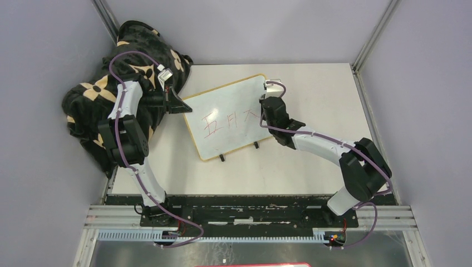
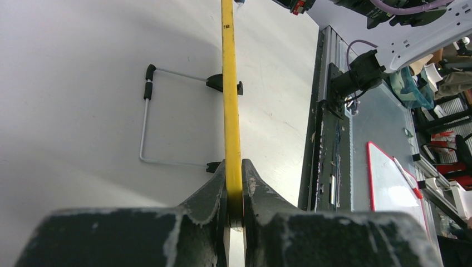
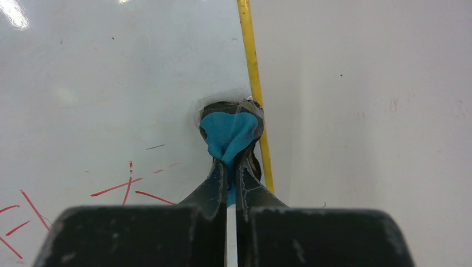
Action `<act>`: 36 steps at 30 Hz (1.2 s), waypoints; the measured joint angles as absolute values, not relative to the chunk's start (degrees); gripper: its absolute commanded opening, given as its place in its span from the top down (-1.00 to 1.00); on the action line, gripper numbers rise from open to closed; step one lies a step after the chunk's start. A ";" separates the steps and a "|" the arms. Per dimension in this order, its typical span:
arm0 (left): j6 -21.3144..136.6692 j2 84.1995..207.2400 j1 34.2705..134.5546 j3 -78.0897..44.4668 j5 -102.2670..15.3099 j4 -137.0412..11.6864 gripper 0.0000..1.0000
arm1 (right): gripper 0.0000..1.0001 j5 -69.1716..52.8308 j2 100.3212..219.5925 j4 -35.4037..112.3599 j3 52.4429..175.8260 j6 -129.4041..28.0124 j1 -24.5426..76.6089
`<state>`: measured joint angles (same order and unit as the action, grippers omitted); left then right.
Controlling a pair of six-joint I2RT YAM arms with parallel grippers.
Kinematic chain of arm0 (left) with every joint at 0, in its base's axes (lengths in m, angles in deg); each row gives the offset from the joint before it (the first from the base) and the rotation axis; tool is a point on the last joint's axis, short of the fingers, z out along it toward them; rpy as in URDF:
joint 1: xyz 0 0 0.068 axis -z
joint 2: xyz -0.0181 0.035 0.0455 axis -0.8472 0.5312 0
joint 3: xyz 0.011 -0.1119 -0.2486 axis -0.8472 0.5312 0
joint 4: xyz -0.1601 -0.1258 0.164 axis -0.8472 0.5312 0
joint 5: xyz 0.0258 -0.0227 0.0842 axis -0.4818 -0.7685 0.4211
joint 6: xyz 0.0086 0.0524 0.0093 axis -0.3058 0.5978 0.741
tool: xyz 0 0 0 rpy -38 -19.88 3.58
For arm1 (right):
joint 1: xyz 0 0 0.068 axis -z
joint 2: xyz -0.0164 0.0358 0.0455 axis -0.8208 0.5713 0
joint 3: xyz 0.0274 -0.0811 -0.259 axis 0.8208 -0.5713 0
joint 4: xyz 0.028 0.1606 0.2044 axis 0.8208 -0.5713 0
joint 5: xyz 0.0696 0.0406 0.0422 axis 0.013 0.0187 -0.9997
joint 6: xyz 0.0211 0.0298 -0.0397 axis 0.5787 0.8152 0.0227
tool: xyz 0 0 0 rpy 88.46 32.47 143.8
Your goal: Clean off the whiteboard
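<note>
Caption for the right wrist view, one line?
Right gripper shut on a blue wad at the yellow frame of the whiteboard; red strokes lower left.

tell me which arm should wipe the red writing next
Right: its jaws hold a blue wiping pad at the whiteboard, near the red writing; the left jaws are clamped on the yellow frame.

Text on whiteboard (image 1: 222,100): red handwritten characters (image 1: 229,121), left to right apparently "五", "月", then a third resembling "天", not certain.
Right wrist view: red strokes (image 3: 128,186) in fragments only, unreadable.
</note>
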<state>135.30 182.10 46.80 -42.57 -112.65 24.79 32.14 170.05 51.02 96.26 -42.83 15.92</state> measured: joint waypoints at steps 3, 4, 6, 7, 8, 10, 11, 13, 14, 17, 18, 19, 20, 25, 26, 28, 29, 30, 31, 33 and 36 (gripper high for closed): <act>135.28 182.10 46.78 -42.57 -112.47 24.81 0.94 | 0.97 30.93 169.86 51.74 95.78 -41.87 15.83; 135.28 182.10 46.76 -42.57 -112.34 24.85 0.94 | 0.97 30.93 169.86 51.83 95.78 -41.72 15.70; 135.30 182.10 46.73 -42.57 -112.25 24.85 0.94 | 0.97 30.50 169.86 51.96 95.78 -41.26 14.74; 135.28 182.10 46.73 -42.57 -112.23 24.83 0.94 | 0.97 30.32 169.88 51.98 95.78 -41.24 13.93; 135.30 182.10 46.73 -42.57 -112.19 24.83 0.94 | 0.97 30.02 169.92 52.00 95.78 -41.22 13.07; 135.30 182.10 46.69 -42.57 -111.97 24.79 0.94 | 0.97 29.45 170.38 52.42 95.80 -41.24 10.34; 135.30 182.10 46.67 -42.57 -111.90 24.77 0.94 | 0.97 29.27 170.84 52.55 95.97 -41.26 8.90; 135.30 182.12 46.67 -42.57 -111.88 24.74 0.94 | 0.97 28.79 172.15 52.64 96.65 -41.30 6.10; 135.30 182.12 46.67 -42.57 -111.88 24.74 0.94 | 0.97 28.49 172.78 52.75 97.07 -41.33 4.86; 135.30 182.12 46.67 -42.57 -111.86 24.70 0.94 | 0.97 26.89 175.17 53.23 98.84 -41.57 1.27; 135.30 182.12 46.67 -42.57 -111.86 24.66 0.94 | 0.97 26.28 176.13 53.25 99.73 -41.85 0.27; 135.30 182.12 46.67 -42.57 -111.86 24.61 0.94 | 0.97 25.93 176.94 53.25 100.43 -42.00 -0.48; 135.30 182.12 46.67 -42.57 -111.86 24.61 0.94 | 0.98 25.53 177.53 53.23 101.00 -42.29 -1.09; 135.32 182.12 46.67 -42.51 -111.86 24.57 0.94 | 0.98 27.02 178.25 53.18 101.83 -44.21 -1.50; 135.30 182.12 46.67 -42.51 -111.88 24.57 0.94 | 0.98 27.83 178.14 53.14 101.81 -44.63 -1.44; 135.30 182.12 46.67 -42.51 -111.86 24.57 0.94 | 0.98 29.08 177.55 53.09 101.50 -45.41 -0.87; 135.32 182.12 46.67 -42.51 -111.86 24.57 0.94 | 0.98 29.60 176.85 53.07 101.00 -45.67 -0.19; 135.32 182.12 46.67 -42.51 -111.86 24.57 0.94 | 0.98 29.99 176.24 53.03 100.50 -45.81 0.55; 135.32 182.12 46.67 -42.51 -111.86 24.57 0.94 | 0.98 30.23 175.17 53.05 99.56 -45.85 1.97; 135.30 182.10 46.69 -42.51 -111.88 24.57 0.94 | 0.98 30.69 173.29 52.99 97.87 -45.85 4.83; 135.30 182.12 46.69 -42.51 -111.88 24.57 0.94 | 0.98 31.50 170.88 53.09 95.51 -45.83 9.16</act>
